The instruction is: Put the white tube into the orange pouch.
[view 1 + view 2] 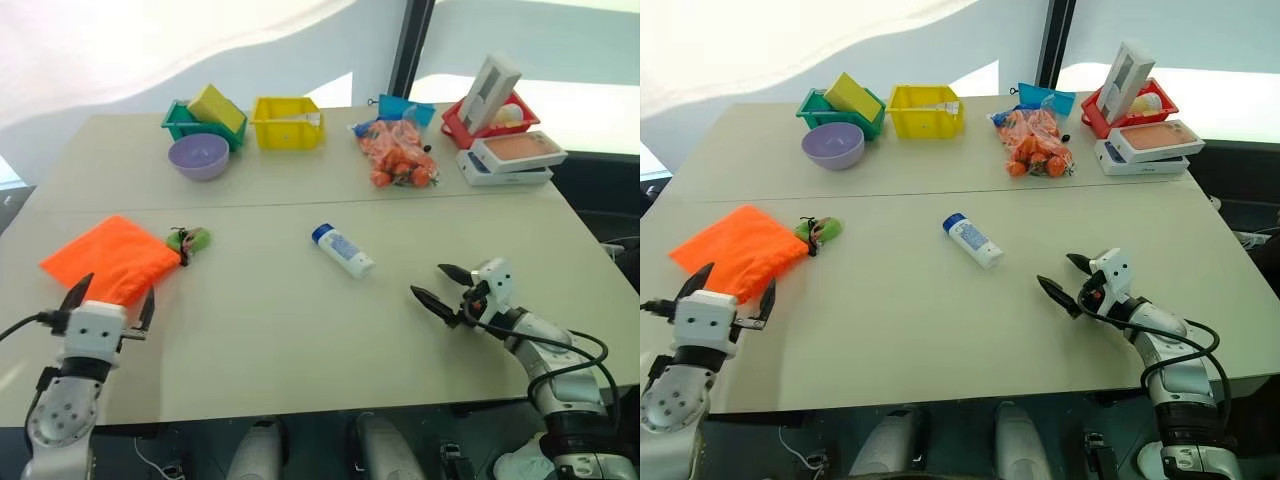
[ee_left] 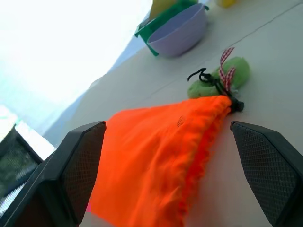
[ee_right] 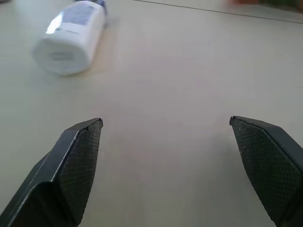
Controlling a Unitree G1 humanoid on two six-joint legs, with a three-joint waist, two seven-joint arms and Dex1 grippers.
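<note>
White tube point(image 1: 342, 250) lies flat mid-surface, both of my grippers spread wide and empty.

I see the tube on its side near the middle of the surface point(image 1: 300, 330), its long axis running diagonally: the blue cap points toward the far left, the flat white end toward the near right, roughly at my right gripper point(image 1: 437, 284). That gripper hovers near the tube's white end, apart from it, fingers wide with nothing between them. The orange pouch point(image 1: 112, 258) lies flat at the left, well apart from the tube, its gathered mouth turned to the right, with the dark cord and a small green piece point(image 1: 190, 240) beside it. My left gripper point(image 1: 112, 297) sits at the pouch's near edge, fingers wide, holding nothing.
</note>
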